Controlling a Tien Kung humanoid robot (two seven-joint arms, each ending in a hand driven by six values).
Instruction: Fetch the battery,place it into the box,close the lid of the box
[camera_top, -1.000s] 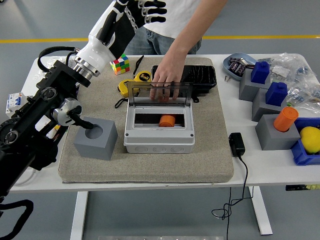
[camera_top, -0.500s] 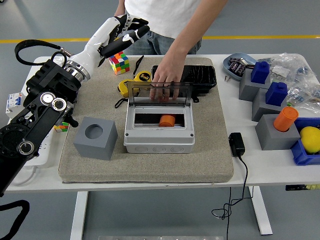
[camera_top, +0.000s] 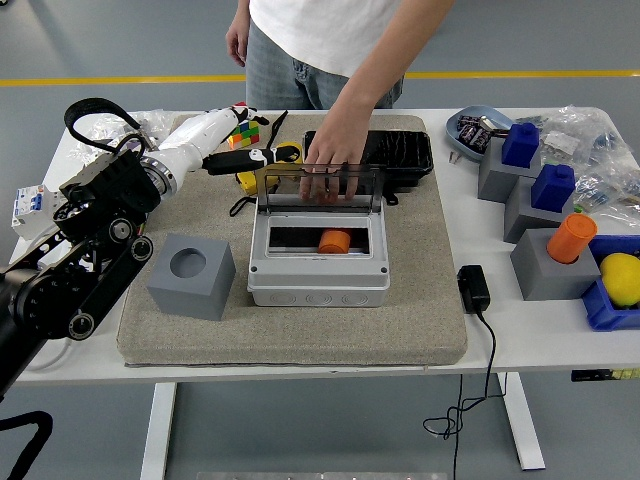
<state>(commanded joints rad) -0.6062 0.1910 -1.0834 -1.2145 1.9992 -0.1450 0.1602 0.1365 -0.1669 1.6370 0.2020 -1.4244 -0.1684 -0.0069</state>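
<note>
Lowered from the upper left of the frame, the left hand (camera_top: 240, 158) now reaches rightward at table height, where half a second ago it was raised above the cube toy. Its fingertips now sit just beside the left end of the raised lid (camera_top: 318, 183), at centre frame. The fingers look loosely extended and hold nothing; whether they already touch the lid is hard to tell. This suggests the closing step is starting.

An orange battery (camera_top: 335, 241) already lies inside the open grey box (camera_top: 318, 262), at the middle of the frame, so the placing step looks done. The lid stands upright along the box's far edge. A person's hand (camera_top: 330, 160) comes down from the top of the frame and reaches behind the raised lid, unchanged from before. A grey block (camera_top: 191, 275) with a round hole sits left of the box. No right arm appears.
</note>
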